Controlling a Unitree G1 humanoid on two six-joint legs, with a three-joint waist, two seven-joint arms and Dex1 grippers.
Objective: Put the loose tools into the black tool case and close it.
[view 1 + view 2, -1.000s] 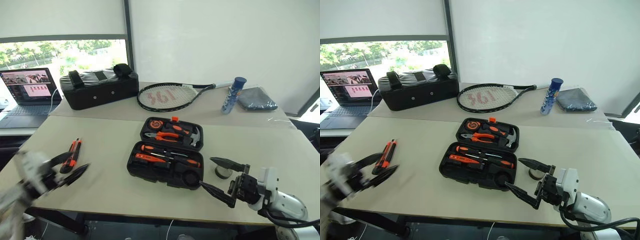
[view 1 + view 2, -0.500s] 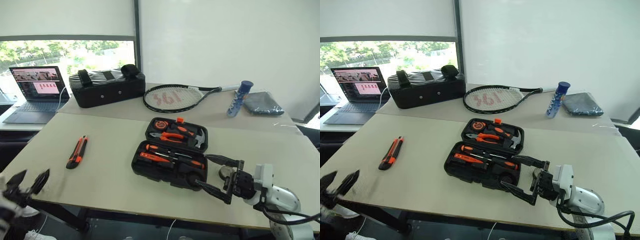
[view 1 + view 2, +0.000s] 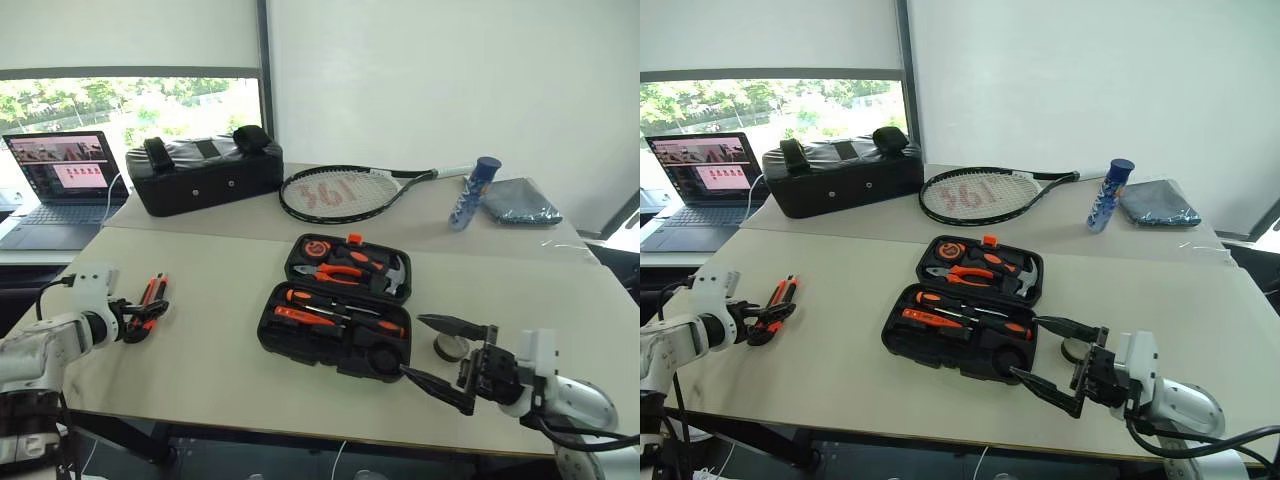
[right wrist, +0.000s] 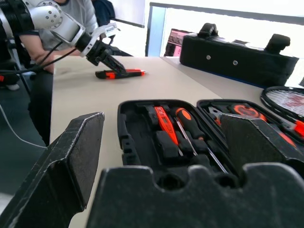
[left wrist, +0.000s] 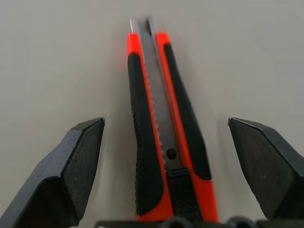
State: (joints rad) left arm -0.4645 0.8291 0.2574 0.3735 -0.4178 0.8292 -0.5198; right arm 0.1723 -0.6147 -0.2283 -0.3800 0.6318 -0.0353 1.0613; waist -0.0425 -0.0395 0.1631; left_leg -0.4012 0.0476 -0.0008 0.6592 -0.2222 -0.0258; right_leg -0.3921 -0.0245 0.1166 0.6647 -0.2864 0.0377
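The orange-and-black utility knife [image 3: 152, 298] lies on the table's left side. My left gripper [image 3: 138, 320] is open at its near end, and the knife [image 5: 164, 128] runs between the two fingers without touching them. The black tool case [image 3: 264, 338] lies open mid-table. A slim orange screwdriver [image 3: 308, 318] and a black-and-orange one [image 3: 345, 308] sit in its front half. A small dark tape roll [image 3: 446, 348] rests on the table just right of the case. My right gripper [image 3: 411, 345] hovers open at the case's near right corner, one finger on each side of the roll.
Pliers, a hammer and a round tape measure fill the case lid [image 3: 345, 262]. At the back stand a black padded bag [image 3: 205, 175], a racket [image 3: 340, 192], a blue can [image 3: 470, 192], a dark cloth [image 3: 515, 200] and a laptop [image 3: 60, 180]. A seated person [image 4: 83, 9] is beyond the left edge.
My left arm has come forward from the table's near left edge, and its open fingers now straddle the knife. The camera view shifted only slightly. The right gripper has kept still.
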